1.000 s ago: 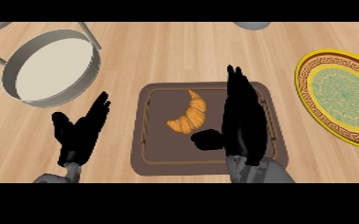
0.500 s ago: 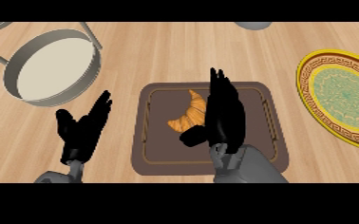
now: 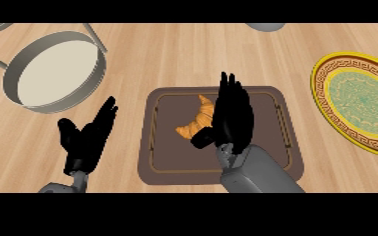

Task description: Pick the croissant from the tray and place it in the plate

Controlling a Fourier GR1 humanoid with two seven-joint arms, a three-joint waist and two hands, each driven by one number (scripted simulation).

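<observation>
— Head view: where's the croissant (image 3: 195, 120)?
— On the brown tray (image 3: 284, 150), my right hand (image 3: 233, 114) just beside it, fingers straight, thumb near its lower tip. Left hand (image 3: 88, 137) resting open. Plate (image 3: 327, 111) far right.

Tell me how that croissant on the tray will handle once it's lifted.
The croissant looks small beside the right robot hand, so it is probably light. Its curved, tapering shape suggests it could pivot if pinched at one tip; gripping mid-body seems safer. Lying flat on the tray, it seems unlikely to roll, though it may slide if nudged.
</observation>
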